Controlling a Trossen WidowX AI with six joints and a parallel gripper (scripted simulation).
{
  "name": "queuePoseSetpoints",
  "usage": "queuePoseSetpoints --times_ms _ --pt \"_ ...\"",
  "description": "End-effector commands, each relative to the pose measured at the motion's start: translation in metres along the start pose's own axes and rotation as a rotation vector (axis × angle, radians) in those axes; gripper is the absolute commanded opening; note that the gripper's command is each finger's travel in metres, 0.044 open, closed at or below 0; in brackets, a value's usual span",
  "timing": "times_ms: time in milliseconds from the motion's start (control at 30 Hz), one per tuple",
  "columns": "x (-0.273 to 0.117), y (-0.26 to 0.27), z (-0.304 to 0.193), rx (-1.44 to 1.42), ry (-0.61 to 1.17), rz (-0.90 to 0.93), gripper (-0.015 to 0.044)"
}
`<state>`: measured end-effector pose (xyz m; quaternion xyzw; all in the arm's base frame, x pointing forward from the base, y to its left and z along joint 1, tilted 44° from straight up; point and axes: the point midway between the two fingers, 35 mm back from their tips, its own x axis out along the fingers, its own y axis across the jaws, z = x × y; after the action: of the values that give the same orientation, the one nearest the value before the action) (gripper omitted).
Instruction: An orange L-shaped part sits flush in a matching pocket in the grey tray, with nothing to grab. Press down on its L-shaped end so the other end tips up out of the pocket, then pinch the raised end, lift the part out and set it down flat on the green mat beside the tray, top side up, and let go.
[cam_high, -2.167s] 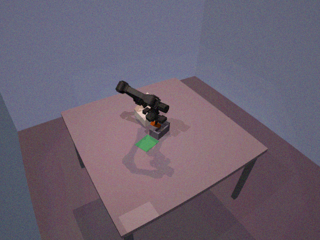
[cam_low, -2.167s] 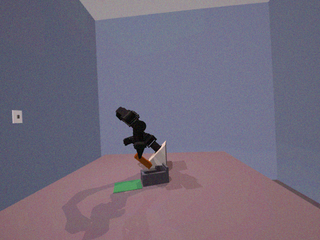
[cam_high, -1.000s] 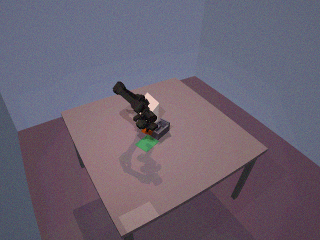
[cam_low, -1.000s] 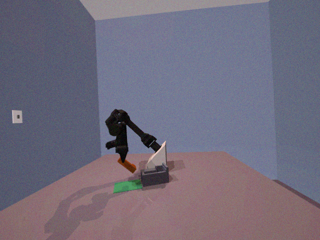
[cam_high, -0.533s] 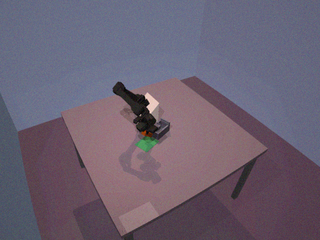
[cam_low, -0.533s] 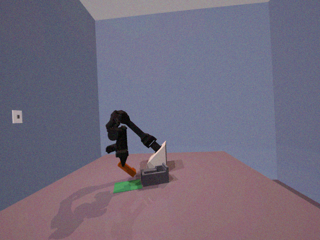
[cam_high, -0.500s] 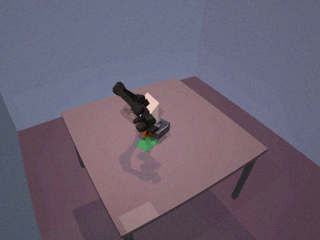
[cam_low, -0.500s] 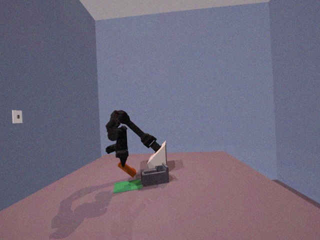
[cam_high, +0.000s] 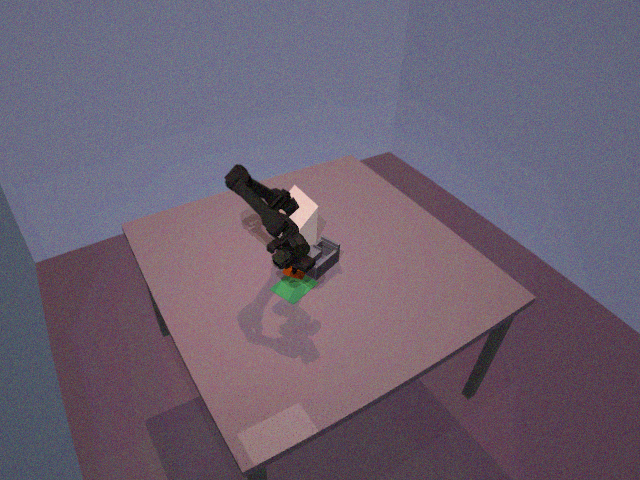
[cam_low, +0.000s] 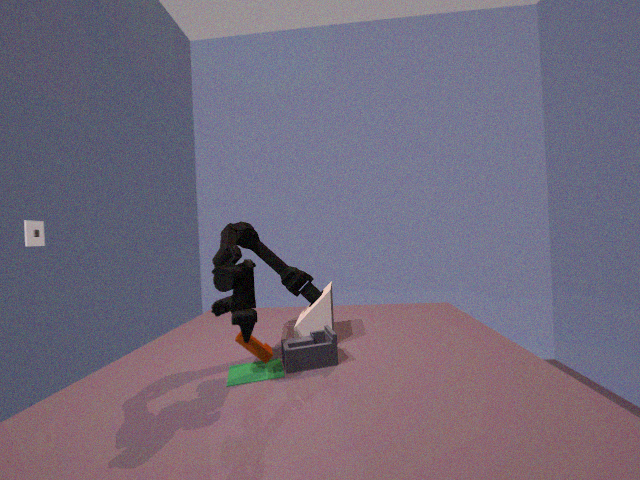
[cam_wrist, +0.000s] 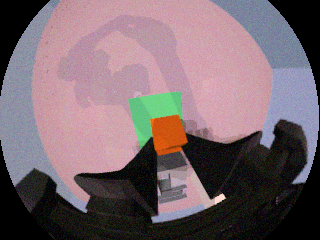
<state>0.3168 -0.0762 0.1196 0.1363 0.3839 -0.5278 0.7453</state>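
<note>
My gripper (cam_low: 247, 334) (cam_high: 294, 270) (cam_wrist: 166, 137) is shut on one end of the orange L-shaped part (cam_low: 254, 347) (cam_high: 290, 272) (cam_wrist: 168, 132). The part hangs tilted, its free end slanting down toward the grey tray (cam_low: 310, 353) (cam_high: 326, 256). It is just above the green mat (cam_low: 254, 372) (cam_high: 293, 288) (cam_wrist: 158, 108), clear of the tray. I cannot tell if its low end touches the mat. The tray's pocket shows no orange part in it. The wrist view shows the part's end face between the fingers with the mat behind it.
A white slanted wedge (cam_low: 317, 310) (cam_high: 307, 213) stands behind the tray, against the arm's base. A pale square patch (cam_high: 277, 428) lies near the table's front corner. The table edge is far from the mat on all sides.
</note>
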Motion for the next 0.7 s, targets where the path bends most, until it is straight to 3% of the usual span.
queuePoseSetpoints --times_ms 0,633,667 --pt "0.007 0.000 -0.001 -0.006 0.001 0.001 0.0000" --pt "0.020 -0.001 0.000 -0.001 -0.004 -0.003 0.0000" --pt "0.020 -0.001 0.000 -0.001 -0.004 -0.003 0.0026"
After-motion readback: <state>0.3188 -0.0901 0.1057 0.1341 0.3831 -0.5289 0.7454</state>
